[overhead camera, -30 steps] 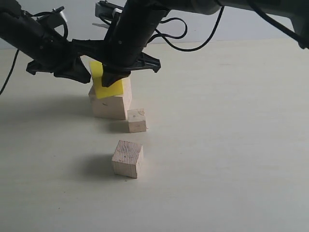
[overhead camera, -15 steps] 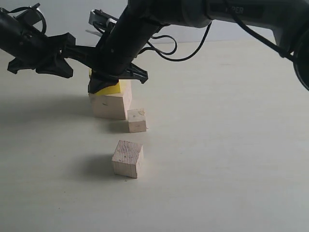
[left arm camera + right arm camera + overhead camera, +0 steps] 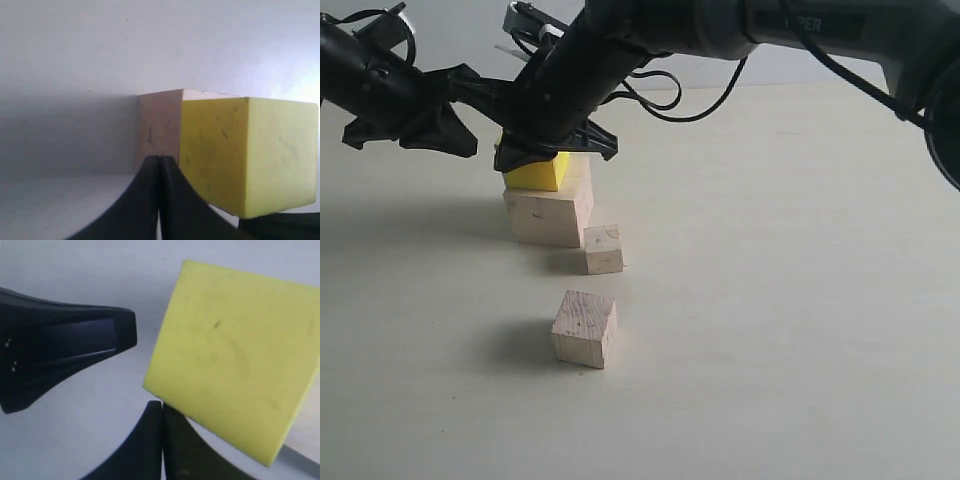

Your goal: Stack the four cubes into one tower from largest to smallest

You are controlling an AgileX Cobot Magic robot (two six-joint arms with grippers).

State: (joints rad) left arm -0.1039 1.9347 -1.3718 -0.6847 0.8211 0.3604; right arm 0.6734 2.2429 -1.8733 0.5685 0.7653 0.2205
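Exterior view, one yellow cube (image 3: 534,175) atop large wood cube (image 3: 548,216), medium wood cube (image 3: 584,328), small wood cube (image 3: 604,249), right end effector (image 3: 556,156) shut

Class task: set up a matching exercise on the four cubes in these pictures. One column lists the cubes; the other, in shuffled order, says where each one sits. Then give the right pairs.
Column one
1. yellow cube
2. large wood cube
3. medium wood cube
4. small wood cube

Column two
A. alone on the table, nearest the viewer in the exterior view
B. on the table, bearing another cube
C. on top of another cube
D. on the table, close by the near corner of the bottom cube

Pairs: 1-C, 2-B, 3-A, 4-D
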